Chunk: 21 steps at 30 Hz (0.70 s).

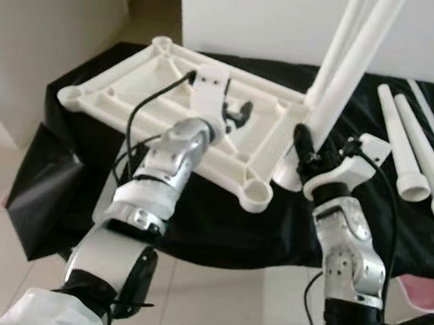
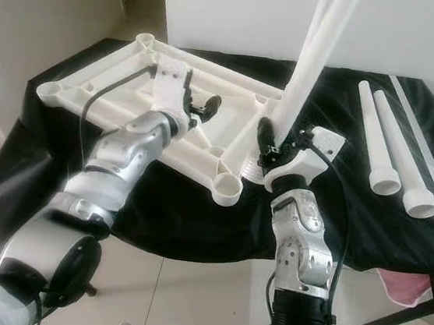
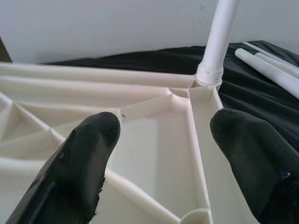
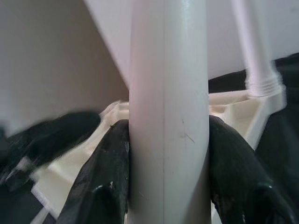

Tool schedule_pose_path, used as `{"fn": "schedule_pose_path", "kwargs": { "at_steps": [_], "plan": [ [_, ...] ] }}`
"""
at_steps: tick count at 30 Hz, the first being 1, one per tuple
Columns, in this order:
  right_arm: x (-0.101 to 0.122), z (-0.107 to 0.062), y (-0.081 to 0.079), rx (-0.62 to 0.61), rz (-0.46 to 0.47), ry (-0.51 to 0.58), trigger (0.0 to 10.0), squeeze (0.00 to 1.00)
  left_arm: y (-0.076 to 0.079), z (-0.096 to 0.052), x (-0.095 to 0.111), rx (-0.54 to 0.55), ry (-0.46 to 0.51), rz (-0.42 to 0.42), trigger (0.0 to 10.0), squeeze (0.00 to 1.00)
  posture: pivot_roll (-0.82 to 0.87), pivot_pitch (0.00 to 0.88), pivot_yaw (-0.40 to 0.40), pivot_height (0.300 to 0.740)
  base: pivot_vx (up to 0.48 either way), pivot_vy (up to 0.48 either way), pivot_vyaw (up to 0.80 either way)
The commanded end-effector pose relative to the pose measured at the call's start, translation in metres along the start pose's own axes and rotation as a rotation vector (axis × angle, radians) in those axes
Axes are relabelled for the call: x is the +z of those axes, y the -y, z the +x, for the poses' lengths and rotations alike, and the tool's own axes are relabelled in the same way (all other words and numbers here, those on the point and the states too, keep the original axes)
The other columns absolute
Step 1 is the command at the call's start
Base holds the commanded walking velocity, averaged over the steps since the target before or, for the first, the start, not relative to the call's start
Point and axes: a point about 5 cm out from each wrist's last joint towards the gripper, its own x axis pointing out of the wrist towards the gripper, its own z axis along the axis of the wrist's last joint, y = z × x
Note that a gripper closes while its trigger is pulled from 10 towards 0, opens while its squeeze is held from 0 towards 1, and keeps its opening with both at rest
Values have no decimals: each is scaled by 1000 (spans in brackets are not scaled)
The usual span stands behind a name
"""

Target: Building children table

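Leg-fitting step: my right gripper [image 1: 304,145] jaws clamp a white leg [image 1: 352,68] at the inverted tabletop [image 1: 131,94], at its 3 o'clock corner. My left gripper [image 1: 238,114] hovers wide open, empty, over the ribs; next I judge the leg needs seating into its socket.

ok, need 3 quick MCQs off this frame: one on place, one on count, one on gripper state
1. Where is the left gripper?
A. Over the upturned tabletop frame
B. On the loose legs
C. Hanging by the floor

2. How many loose legs lie on the black cloth on the robot's right?
A. One
B. Two
C. Five

3. What is the right gripper doing?
A. Open in the air
B. Shut on a table leg
C. Pinching the cloth

Answers:
1 A: its open fingers sit above the ribs of the tabletop frame.
2 B: two loose legs lie side by side on the black cloth.
3 B: both fingers press the sides of the table leg standing at the frame's corner.
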Motion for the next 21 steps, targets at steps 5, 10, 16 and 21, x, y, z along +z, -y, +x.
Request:
{"fn": "schedule_pose_path", "kwargs": {
  "at_steps": [5, 10, 16, 21],
  "plan": [
    [-6, -2, -14, 121, -36, -19, 10000, 0, 18, 8, 15, -134, 42, 45, 10000, 0, -84, 0, -12, 740, 0, 0, 0],
    [-14, -1, -25, 184, -45, -51, 10000, 0, 39, 11, 30, -276, 89, 102, 10000, 0, -79, 0, -16, 740, 0, 0, 0],
    [-21, 1, -33, 238, -72, -97, 10000, 0, 75, 10, 59, -478, 169, 132, 10000, 0, -82, 0, -15, 740, 0, 0, 0],
    [-20, 4, -33, 234, -76, -91, 10000, 0, 86, 9, 64, -536, 191, 127, 10000, 0, -86, 0, -14, 740, 0, 0, 0]
  ]
}}
